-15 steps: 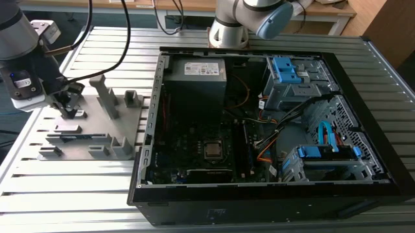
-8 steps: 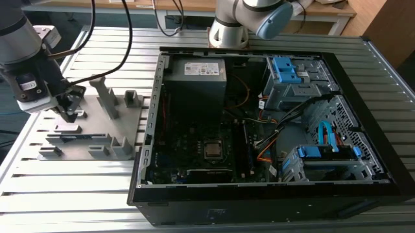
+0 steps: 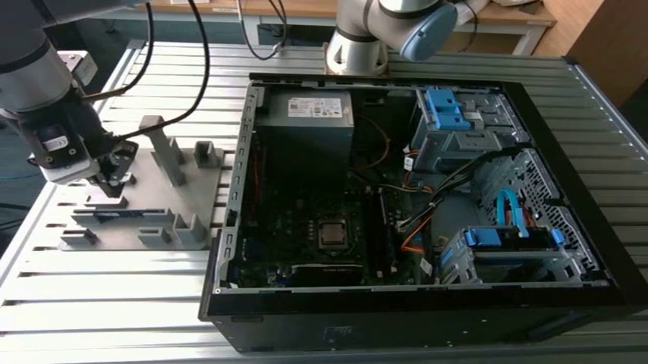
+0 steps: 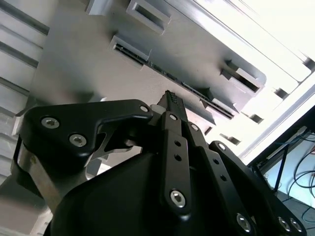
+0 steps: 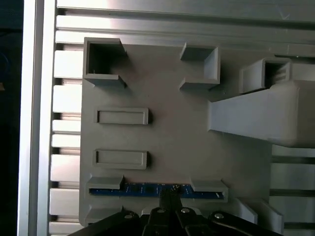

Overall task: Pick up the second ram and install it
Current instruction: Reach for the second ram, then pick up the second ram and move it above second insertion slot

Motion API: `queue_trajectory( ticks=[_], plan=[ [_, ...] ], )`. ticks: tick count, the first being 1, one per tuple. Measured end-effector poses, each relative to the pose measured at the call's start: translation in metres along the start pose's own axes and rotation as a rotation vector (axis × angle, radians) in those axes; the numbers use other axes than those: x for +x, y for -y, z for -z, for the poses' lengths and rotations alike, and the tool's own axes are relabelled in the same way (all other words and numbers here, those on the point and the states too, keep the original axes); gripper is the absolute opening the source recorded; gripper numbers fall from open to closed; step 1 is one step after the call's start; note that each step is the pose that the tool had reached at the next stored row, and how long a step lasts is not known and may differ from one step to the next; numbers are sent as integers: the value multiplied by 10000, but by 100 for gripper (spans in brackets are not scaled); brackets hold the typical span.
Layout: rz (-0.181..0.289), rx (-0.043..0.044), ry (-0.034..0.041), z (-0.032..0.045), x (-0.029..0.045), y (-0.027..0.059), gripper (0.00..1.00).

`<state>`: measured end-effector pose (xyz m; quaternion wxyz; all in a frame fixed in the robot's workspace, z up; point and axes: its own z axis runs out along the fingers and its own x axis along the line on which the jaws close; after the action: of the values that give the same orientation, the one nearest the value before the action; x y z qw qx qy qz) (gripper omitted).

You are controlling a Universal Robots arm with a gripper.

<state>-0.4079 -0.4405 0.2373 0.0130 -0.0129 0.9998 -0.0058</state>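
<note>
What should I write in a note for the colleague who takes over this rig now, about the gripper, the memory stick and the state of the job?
The gripper is low over the grey plastic holder plate, with its tip above the stick. It does not grip the stick.
The second ram, a thin dark memory stick with a blue strip, stands on edge in its slot on the plate, to the exterior view's left of the open black computer case.
Done: the gripper is above the stick.
Left: the stick is not yet lifted out and not yet in the case.

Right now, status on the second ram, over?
Gripper over second ram, mid-length. Ram on edge in grey holder, not installed. Nothing blocking it.
</note>
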Motion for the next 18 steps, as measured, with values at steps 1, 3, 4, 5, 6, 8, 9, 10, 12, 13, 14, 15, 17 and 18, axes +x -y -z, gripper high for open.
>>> queue_trajectory(
  ticks=[1,3,4,5,6,8,9,10,12,13,14,15,17,18],
  plan=[
    [1,1,-3,-17,1,3,10],
    [0,0,-5,-53,2,6,10],
    [0,0,-5,-65,3,7,10],
    [0,0,-5,-70,3,7,10],
    [1,1,-7,-70,2,7,10],
    [1,0,-5,-71,2,7,10],
    [1,0,-6,-71,2,7,10],
    [1,0,-6,-71,2,7,10],
    [1,1,-6,-71,2,7,10],
    [1,0,-6,-71,2,7,10],
    [1,0,-6,-72,2,7,10],
    [1,0,-6,-72,2,7,10],
    [4,1,-6,-72,2,7,10],
    [11,0,-5,-72,2,7,10]
  ],
)
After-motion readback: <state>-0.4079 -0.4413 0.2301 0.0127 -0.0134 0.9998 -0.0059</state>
